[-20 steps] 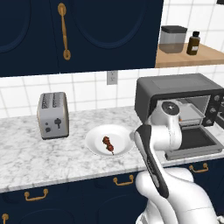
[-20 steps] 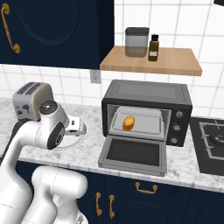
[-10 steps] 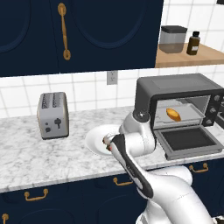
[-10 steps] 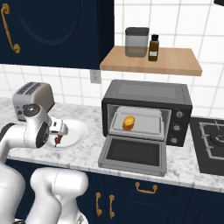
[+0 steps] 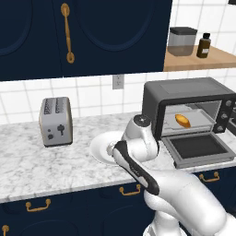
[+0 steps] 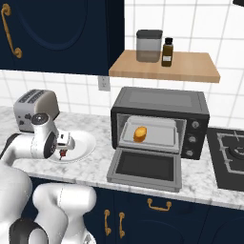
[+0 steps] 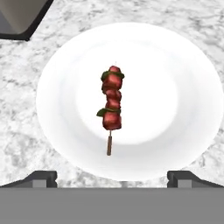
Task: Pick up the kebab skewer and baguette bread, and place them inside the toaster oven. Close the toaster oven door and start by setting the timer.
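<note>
In the hand view the kebab skewer (image 7: pixel 112 106) is lying near the middle of the white plate (image 7: pixel 183 92), its red-brown chunks stacked toward the top of the frame and its bare wooden end pointing down toward the gripper (image 7: pixel 112 177). The two dark finger tips (image 7: pixel 41 177) are sitting far apart at the lower left and lower right corners, so the jaws are spread wide and gripping nothing; the skewer is lying apart from them, between and above the tips. A dark grey corner is cutting into the upper left of that frame, too cropped to identify.

In the left base view the arm's own wrist and hand are covering the right part of the plate (image 5: pixel 98 148), leaving its left part showing at the centre. In the right base view the gripper (image 6: pixel 63 151) is hanging over the plate (image 6: pixel 85 145) at the centre left, and a tiny dark red speck below it is too small to make out clearly.

The toaster oven (image 6: pixel 159 125) is standing right of centre with the toaster oven door (image 6: pixel 145 167) folded down flat onto the marble counter (image 6: pixel 200 177). The baguette bread (image 6: pixel 139 134) is resting inside on the oven's tray, also visible through the opening in the left base view (image 5: pixel 183 120). A silver toaster (image 5: pixel 56 121) is standing at the left.
</note>
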{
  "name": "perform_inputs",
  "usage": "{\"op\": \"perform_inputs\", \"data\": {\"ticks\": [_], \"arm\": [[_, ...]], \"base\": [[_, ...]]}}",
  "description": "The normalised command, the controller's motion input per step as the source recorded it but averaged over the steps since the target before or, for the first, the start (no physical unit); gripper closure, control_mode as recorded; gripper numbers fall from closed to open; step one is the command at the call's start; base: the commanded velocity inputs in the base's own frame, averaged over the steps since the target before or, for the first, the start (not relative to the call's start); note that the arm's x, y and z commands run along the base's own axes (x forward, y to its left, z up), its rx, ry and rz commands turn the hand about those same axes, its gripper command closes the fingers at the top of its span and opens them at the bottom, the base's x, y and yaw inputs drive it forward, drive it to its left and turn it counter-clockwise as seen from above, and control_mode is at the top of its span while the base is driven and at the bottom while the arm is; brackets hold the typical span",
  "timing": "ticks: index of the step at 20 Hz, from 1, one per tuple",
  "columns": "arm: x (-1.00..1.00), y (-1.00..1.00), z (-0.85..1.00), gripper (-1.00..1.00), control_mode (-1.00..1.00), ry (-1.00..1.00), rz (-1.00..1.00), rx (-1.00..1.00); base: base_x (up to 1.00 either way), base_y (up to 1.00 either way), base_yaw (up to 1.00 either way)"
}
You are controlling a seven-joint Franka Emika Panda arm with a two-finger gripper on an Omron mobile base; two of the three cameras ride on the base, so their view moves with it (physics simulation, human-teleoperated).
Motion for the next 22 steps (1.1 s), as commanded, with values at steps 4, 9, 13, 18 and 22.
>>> {"op": "perform_inputs", "data": {"ticks": [4,9,13,18,22], "arm": [[0.21,0.13,-0.39,-1.00,-1.00,0.05,0.04,0.00],[0.17,0.06,-0.31,-1.00,-1.00,0.00,0.01,0.00],[0.11,0.02,-0.27,-1.00,-1.00,0.01,0.00,0.00],[0.14,0.00,-0.25,-1.00,-1.00,0.02,0.00,-0.02],[0.17,0.00,-0.18,-1.00,-1.00,0.02,0.00,-0.04]], "base": [[0.00,0.00,0.00],[0.00,0.00,0.00],[0.00,0.00,0.00],[0.00,0.00,0.00],[0.00,0.00,0.00]]}}
